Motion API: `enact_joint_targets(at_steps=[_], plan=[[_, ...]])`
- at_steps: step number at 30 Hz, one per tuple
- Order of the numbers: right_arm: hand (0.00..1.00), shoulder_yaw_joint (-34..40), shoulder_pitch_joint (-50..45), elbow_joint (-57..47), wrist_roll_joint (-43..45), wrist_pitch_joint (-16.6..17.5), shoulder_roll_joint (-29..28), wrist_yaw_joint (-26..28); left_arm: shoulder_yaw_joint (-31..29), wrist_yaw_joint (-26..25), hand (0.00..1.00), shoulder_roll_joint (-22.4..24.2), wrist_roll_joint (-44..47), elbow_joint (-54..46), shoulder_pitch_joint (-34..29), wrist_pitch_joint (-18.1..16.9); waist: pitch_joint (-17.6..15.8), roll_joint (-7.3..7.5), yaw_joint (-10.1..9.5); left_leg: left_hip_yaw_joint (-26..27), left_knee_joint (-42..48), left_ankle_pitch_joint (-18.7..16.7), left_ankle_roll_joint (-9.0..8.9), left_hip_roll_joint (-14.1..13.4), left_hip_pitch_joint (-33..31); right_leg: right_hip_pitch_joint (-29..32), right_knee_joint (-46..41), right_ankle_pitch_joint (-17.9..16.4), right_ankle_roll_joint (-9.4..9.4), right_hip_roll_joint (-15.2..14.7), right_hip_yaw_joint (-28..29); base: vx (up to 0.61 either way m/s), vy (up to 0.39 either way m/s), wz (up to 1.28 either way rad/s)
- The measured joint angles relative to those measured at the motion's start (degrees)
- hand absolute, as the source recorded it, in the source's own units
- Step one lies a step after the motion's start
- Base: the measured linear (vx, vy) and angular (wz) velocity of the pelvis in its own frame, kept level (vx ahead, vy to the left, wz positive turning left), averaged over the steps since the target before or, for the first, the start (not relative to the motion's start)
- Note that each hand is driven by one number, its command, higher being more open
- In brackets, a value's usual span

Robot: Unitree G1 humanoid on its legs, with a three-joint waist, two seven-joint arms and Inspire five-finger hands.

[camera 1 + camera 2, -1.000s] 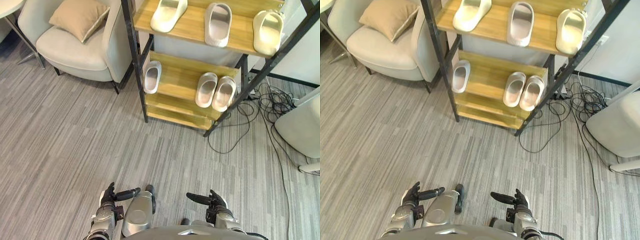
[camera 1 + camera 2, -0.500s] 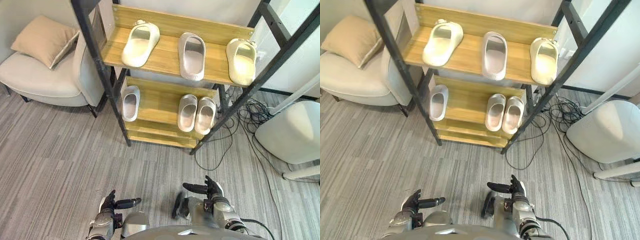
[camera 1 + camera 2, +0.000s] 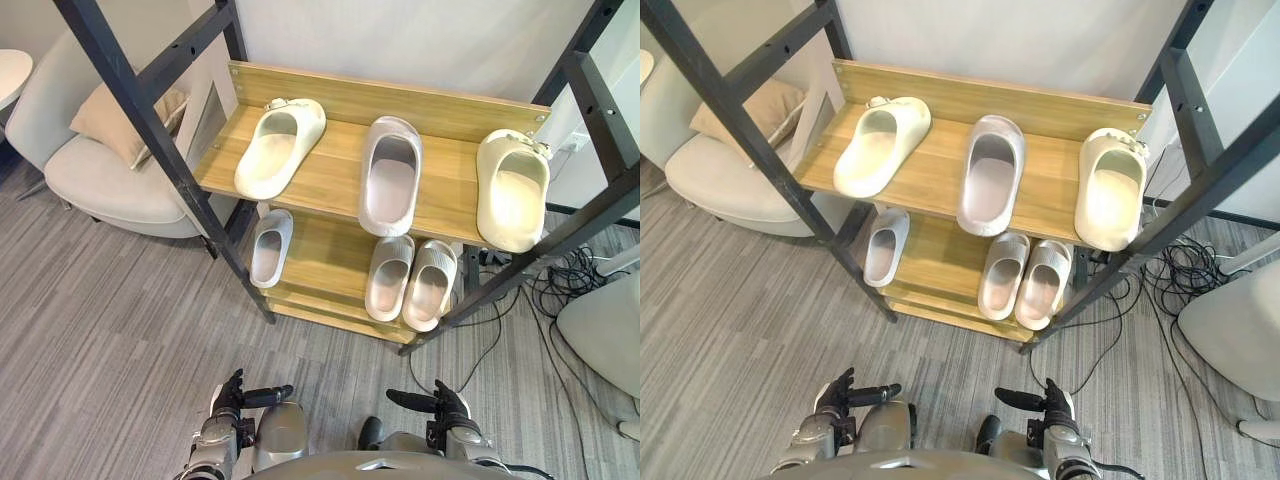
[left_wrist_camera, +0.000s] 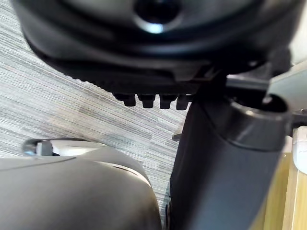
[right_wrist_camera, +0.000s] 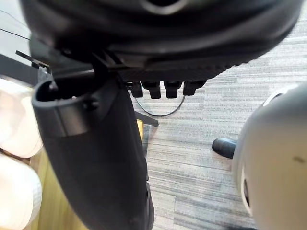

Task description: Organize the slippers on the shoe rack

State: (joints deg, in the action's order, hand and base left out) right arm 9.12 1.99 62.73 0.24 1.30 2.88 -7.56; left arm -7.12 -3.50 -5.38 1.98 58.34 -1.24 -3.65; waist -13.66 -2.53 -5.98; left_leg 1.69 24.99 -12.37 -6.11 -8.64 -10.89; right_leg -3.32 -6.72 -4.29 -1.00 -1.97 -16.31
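Left eye view: left hand [image 3: 232, 402] and right hand [image 3: 447, 408] hang loosely spread, empty. At twelve o'clock stands the black-framed wooden shoe rack [image 3: 340, 182]; its skewed cream foam slipper [image 3: 278, 148] at eleven lies well apart from its cream mate [image 3: 513, 190] at one. Better lift it clear over the grey foam slipper [image 3: 391, 175] between.

camera: tilted up and moved nearer | shoe rack [image 3: 340, 172]: now centred in both eye views

Left hand [image 3: 232, 402] and right hand [image 3: 449, 411] hover low before the body, fingers relaxed and open, thumbs stretched inward toward each other.
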Motion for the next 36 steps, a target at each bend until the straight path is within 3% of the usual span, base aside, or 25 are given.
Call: enact_joint_targets(at_steps=[1,3,9,11,18,26,30,36], plan=[[1.00,-0.3,0.1,0.1,0.0,0.0,-0.4,-0.1,0.1,0.0,1.00,-0.8,0.0,0.8,0.2,0.0,0.0,1.35,-0.37,1.0,-2.6,1.7,1.62,1.8,2.1,-0.1,0.5,0.0,-1.14,-1.0,1.4,0.18,0.227,-0.18],[1.00,-0.3,-0.2,0.2,0.0,0.0,-1.2,0.0,1.4,0.0,1.00,-2.1,0.0,1.3,0.2,0.0,0.1,2.94,-0.19,1.3,-2.4,1.8,2.49,4.0,2.8,-1.4,2.0,-0.1,-1.84,-3.0,1.7,0.19,0.221,-0.02],[1.00,-0.5,-0.2,0.1,-0.1,0.1,-1.8,0.4,2.5,0.2,1.00,-2.4,-0.6,1.9,-0.4,0.4,0.3,3.10,-0.11,2.2,-5.0,1.6,3.27,6.0,6.8,-3.9,3.9,0.3,-2.56,-4.3,4.0,0.07,0.076,-0.14],[1.00,-1.5,-0.5,0.2,-0.2,0.1,-1.5,0.7,3.9,0.3,1.00,-2.9,-1.2,2.8,-0.4,0.5,1.0,3.18,0.01,2.0,-8.1,2.4,4.52,6.1,8.2,-3.8,4.2,0.5,-2.83,-4.1,4.3,0.00,-0.045,-0.07],[1.00,-6.6,-1.2,0.7,-1.4,0.0,0.0,1.5,4.9,0.8,1.00,-3.2,-2.6,3.3,-1.4,0.4,2.6,3.27,0.26,0.7,-13.5,5.8,4.58,6.7,10.1,-3.8,4.7,0.9,-3.19,-4.1,3.7,-0.03,-0.053,0.05],[1.00,-31.7,2.6,-2.6,-4.7,0.0,0.1,5.1,5.8,0.9,1.00,-3.6,-2.7,3.2,-1.9,-0.1,3.1,3.76,-0.48,-0.8,-17.0,9.3,4.66,7.3,10.4,-3.8,6.4,2.7,-2.83,-4.1,2.6,-0.06,-0.010,0.08],[1.00,-48.4,7.6,-10.5,-4.4,0.2,-1.0,9.1,5.8,0.3,1.00,-3.4,-2.8,2.5,-1.9,-0.7,3.1,3.91,-2.72,-1.1,-18.1,10.6,4.67,7.3,10.5,-3.7,7.1,3.5,-2.41,-4.1,2.7,-0.08,0.004,0.02],[1.00,-59.0,10.4,-26.8,2.8,0.7,-1.3,14.4,5.8,-1.3,1.00,-3.4,-2.8,1.7,-2.2,-0.8,3.2,4.42,-3.96,-1.2,-19.2,11.3,4.64,7.7,10.5,-3.1,7.1,3.9,-2.47,-4.3,3.4,-0.03,0.014,0.00]])
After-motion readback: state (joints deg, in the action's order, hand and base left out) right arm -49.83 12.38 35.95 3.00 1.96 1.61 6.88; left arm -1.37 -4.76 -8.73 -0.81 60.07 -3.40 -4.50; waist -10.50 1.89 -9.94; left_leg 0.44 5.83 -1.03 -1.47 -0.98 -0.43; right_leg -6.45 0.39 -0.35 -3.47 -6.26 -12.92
